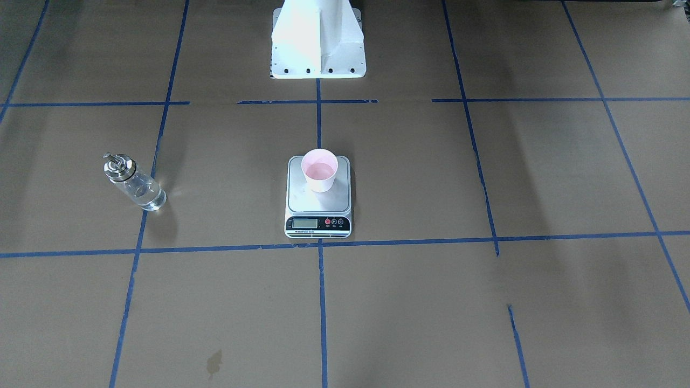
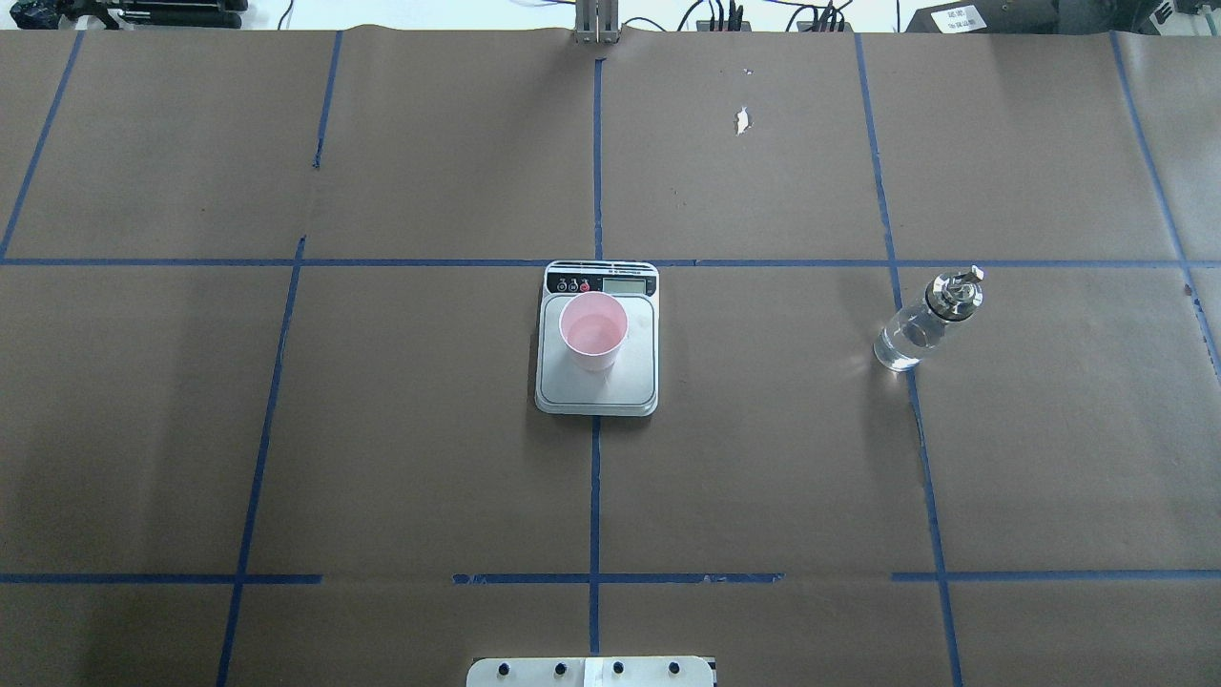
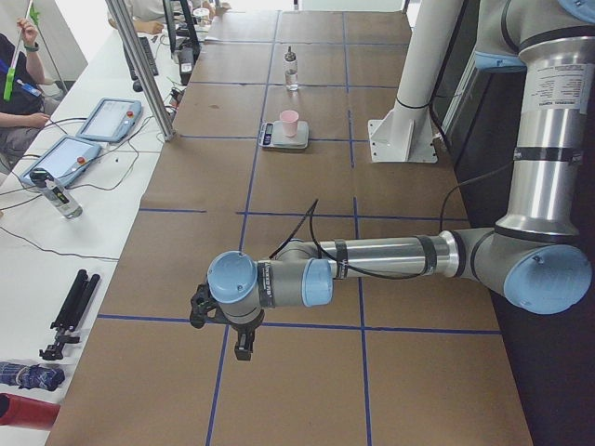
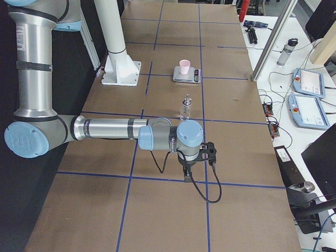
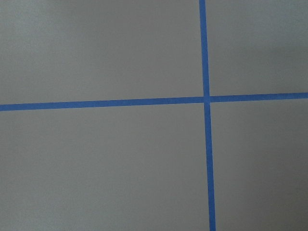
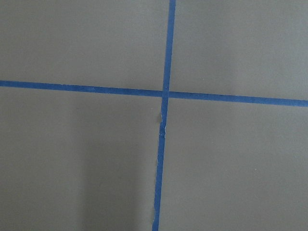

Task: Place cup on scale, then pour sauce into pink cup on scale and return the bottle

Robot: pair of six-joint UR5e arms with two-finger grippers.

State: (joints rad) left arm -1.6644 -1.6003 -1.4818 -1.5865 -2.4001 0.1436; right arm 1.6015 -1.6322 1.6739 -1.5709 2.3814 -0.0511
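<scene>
The pale pink cup (image 1: 320, 170) (image 2: 593, 330) stands upright on the silver scale (image 1: 318, 206) (image 2: 597, 387) at the table's middle. The clear glass bottle (image 1: 133, 182) (image 2: 923, 322) with its metal cap stands upright by itself on the robot's right side, clear sauce in its lower part. Both arms are far from these, raised well above bare paper at the table's ends. The left gripper (image 3: 244, 346) shows only in the exterior left view and the right gripper (image 4: 186, 170) only in the exterior right view, so I cannot tell whether they are open or shut. Both wrist views show only paper and blue tape.
Brown paper with a grid of blue tape lines (image 2: 594, 477) covers the table. The white robot base (image 1: 318, 46) stands at the robot's edge. An operators' bench with tablets (image 3: 107, 119), cables and a metal post (image 3: 144, 70) runs along the far side, with a person (image 3: 14, 74) there.
</scene>
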